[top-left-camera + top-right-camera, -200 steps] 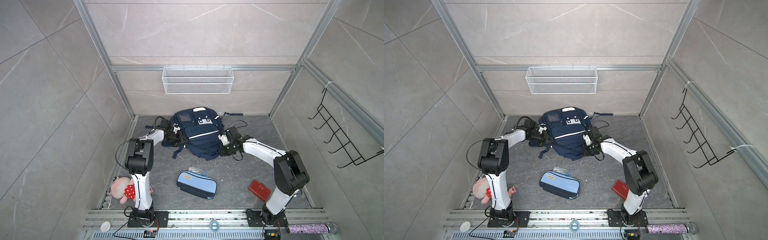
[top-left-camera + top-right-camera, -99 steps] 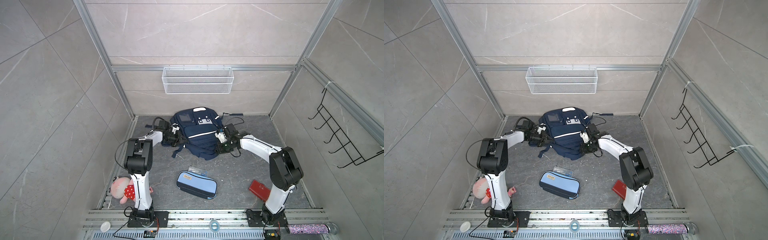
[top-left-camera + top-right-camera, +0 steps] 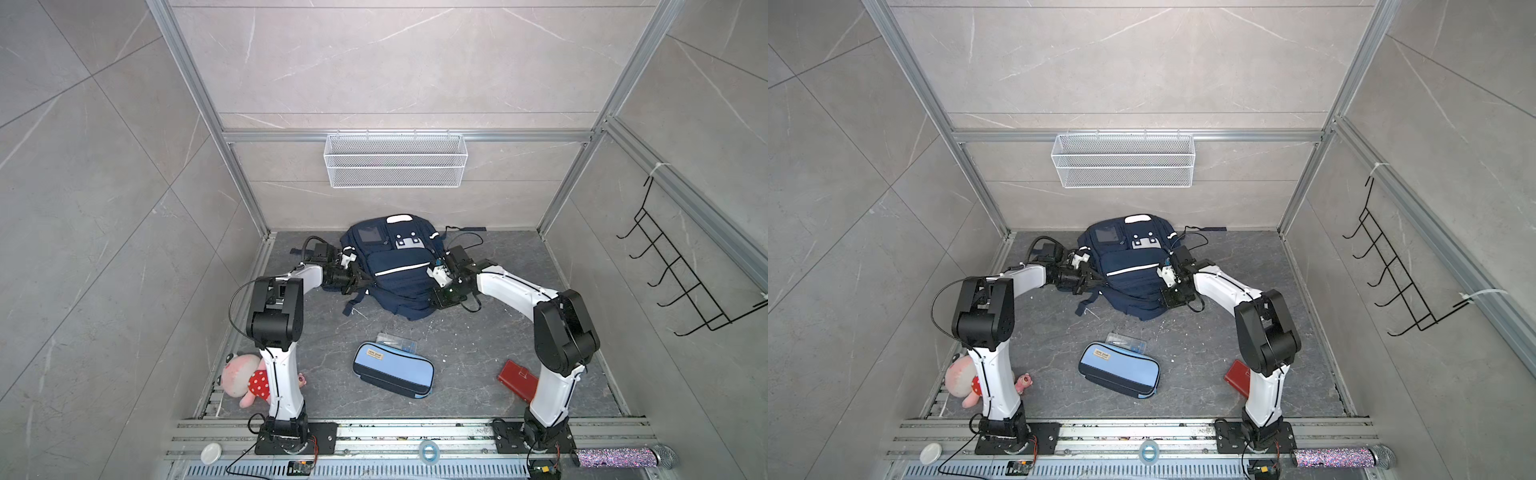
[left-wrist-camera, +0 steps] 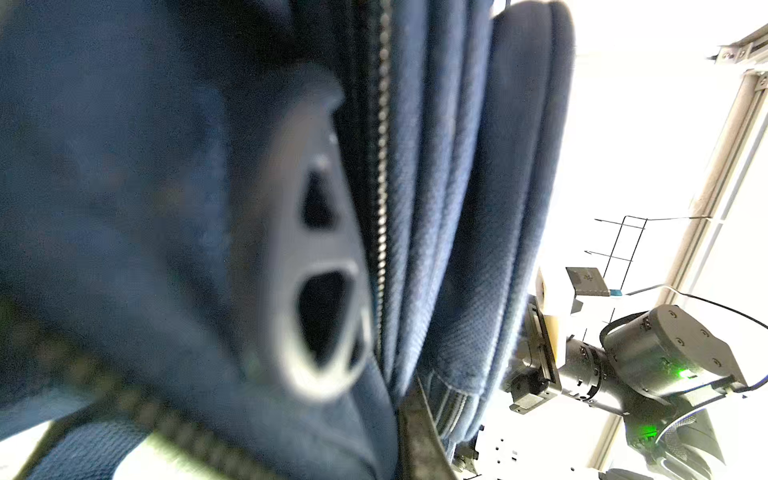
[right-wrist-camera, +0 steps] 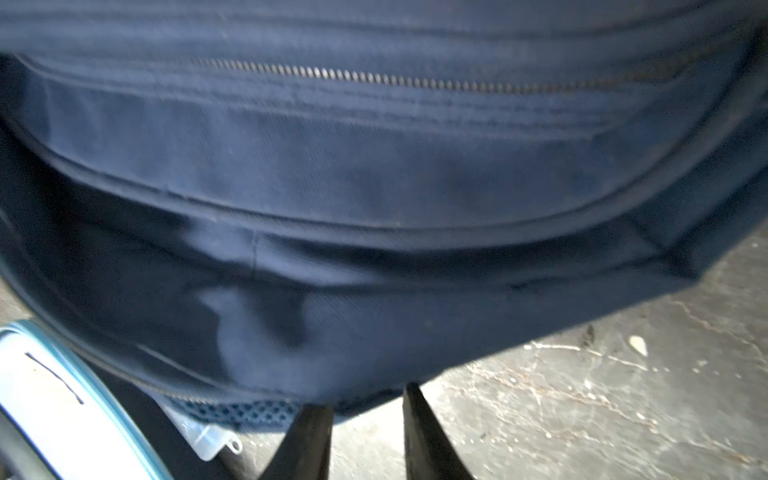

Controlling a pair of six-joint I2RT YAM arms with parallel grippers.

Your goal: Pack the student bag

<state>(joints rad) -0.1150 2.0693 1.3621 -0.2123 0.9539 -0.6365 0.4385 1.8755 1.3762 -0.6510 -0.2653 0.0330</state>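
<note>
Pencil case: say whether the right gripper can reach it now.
Probably yes: the right gripper is open at the edge of the student bag, holding nothing, and the pencil case lies uncovered on the floor.

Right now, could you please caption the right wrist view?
Right gripper, jaws apart, poised at the edge of the navy student bag on the grey floor.

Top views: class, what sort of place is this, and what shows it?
Likely a robot test cell: aluminium frame, left arm and right arm bolted to a base rail, student bag on the floor.
</note>
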